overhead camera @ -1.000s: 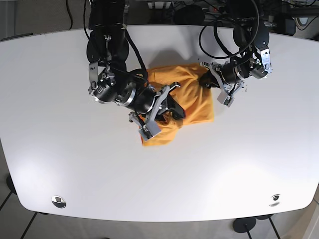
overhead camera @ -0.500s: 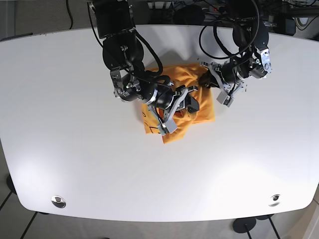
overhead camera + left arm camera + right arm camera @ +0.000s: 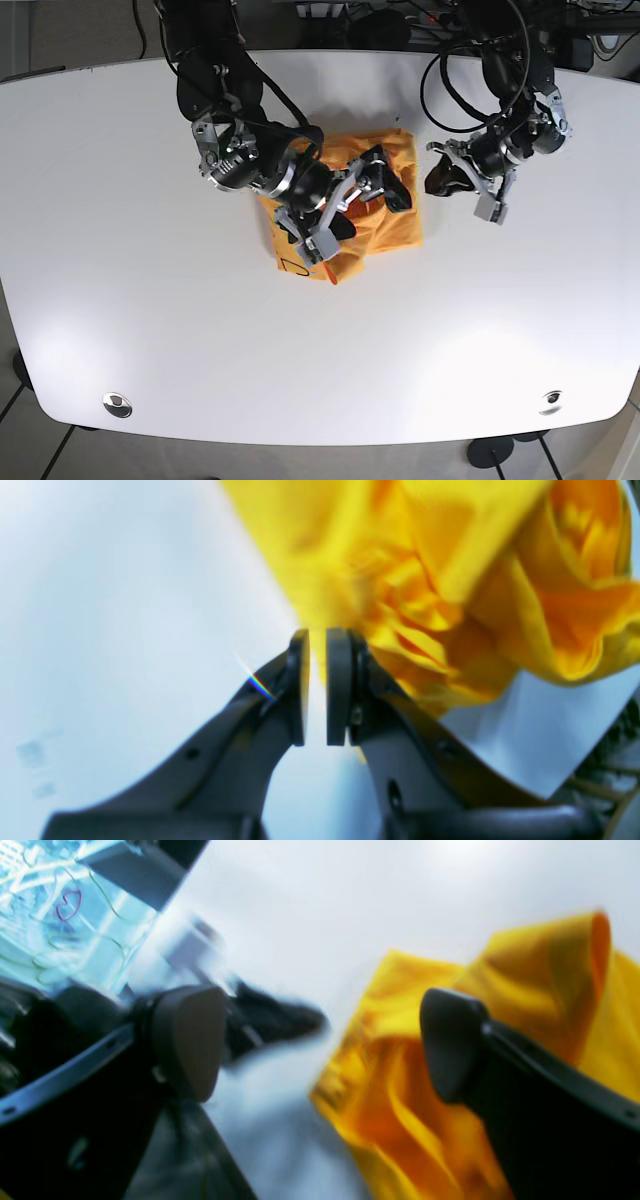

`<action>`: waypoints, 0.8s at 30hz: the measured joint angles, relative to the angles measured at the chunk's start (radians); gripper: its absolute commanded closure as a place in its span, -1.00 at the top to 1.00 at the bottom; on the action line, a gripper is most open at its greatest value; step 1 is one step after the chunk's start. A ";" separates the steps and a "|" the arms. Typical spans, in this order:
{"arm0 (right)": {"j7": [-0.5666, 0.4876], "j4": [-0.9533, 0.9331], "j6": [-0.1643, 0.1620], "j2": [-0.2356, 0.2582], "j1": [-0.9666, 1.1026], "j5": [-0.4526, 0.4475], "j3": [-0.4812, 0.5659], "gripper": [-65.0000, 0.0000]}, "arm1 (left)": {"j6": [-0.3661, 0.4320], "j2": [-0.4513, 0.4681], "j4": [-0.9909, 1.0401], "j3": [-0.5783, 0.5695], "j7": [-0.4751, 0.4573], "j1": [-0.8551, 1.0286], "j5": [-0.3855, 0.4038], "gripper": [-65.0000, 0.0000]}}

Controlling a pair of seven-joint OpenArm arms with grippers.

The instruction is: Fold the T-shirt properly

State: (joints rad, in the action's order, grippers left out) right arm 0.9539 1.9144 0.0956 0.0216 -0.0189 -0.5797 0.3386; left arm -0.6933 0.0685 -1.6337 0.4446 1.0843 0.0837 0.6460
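Observation:
The orange T-shirt [image 3: 395, 228] lies bunched in a rough rectangle at the middle of the white table [image 3: 150, 330]. My right gripper [image 3: 350, 205] hovers over its centre. In the right wrist view the right gripper [image 3: 320, 1045] stands wide open, with rumpled yellow-orange T-shirt [image 3: 400, 1100] below and beyond its fingers and nothing gripped. My left gripper [image 3: 437, 178] hovers over bare table just right of the shirt's right edge. In the left wrist view the left gripper [image 3: 317, 680] has its pads together but for a thin slit showing white table. The T-shirt [image 3: 425, 580] lies just past the tips.
Two round metal fittings [image 3: 118, 404] [image 3: 550, 402] sit near the table's front corners. Cables and dark equipment [image 3: 400, 20] crowd the far edge behind both arm bases. A chair caster [image 3: 490, 452] shows under the front edge.
The left gripper has risen from the shirt's right edge and drawn away to the right. The right gripper has opened over the shirt, which still covers about the same area.

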 measured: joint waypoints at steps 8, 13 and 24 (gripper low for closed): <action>0.003 0.035 -0.002 0.117 0.129 0.008 -0.002 0.75 | 0.000 0.118 0.000 0.007 0.002 0.045 0.015 -0.87; -0.007 -0.039 -0.003 0.079 0.124 0.005 0.003 0.19 | 0.000 0.115 0.000 -0.059 -0.003 0.050 0.018 -0.87; -0.033 -0.120 -0.016 -0.055 0.014 0.019 0.181 -0.92 | 0.000 0.118 0.000 -0.047 -0.001 0.049 0.024 -0.87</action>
State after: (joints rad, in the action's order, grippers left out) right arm 0.9207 1.7943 0.0799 -0.0330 -0.0044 -0.5602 0.5198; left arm -0.6937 0.1864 -1.6337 0.3973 1.0832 0.1329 0.6704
